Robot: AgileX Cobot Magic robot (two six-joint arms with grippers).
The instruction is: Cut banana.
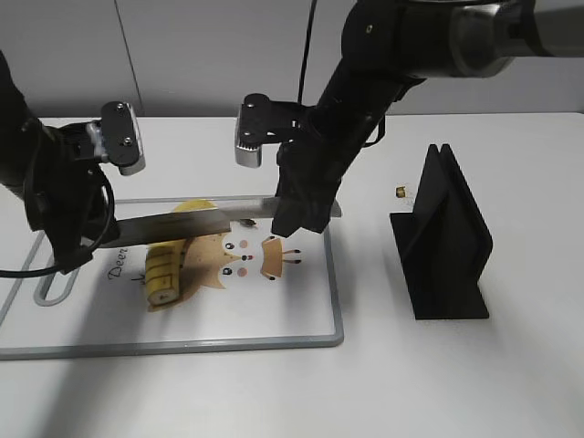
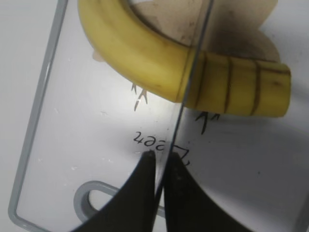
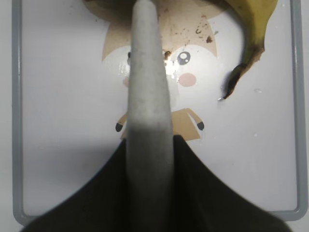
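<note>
White tabletop and pale wall panels are framing a grey-rimmed cutting board (image 1: pixel 336 310) printed with a cartoon deer (image 1: pixel 242 257).

On that board the banana (image 1: pixel 166 269) is lying, unpeeled and curved. Its blunt end is pointing toward the board's near edge in the exterior view, and its dark stem tip is resting beside the deer's face in the right wrist view. Three dark crosswise lines are already showing on the blunt end in the left wrist view, so several rounds appear to be cut. They are sitting together in a row rather than spread apart.

A knife (image 1: pixel 173 227) is crossing over the fruit. Its thin edge is meeting the peel just past the last cut line, so another slice seems to be under way. Most of the curved length toward the stem is uncut, so I judge the job roughly a third done.

The right gripper (image 1: pixel 306 212) is clamping the knife's pale handle, jaws pinching it on both sides. The left gripper (image 2: pixel 158 162) is pinching the blade near its tip, its dark fingers (image 2: pixel 142 181) pressed against either face. Whether the edge has bitten through the peel yet is hard to tell from these angles.

Well off to the right, a black stand (image 1: pixel 443 237) is standing apart from the board.
</note>
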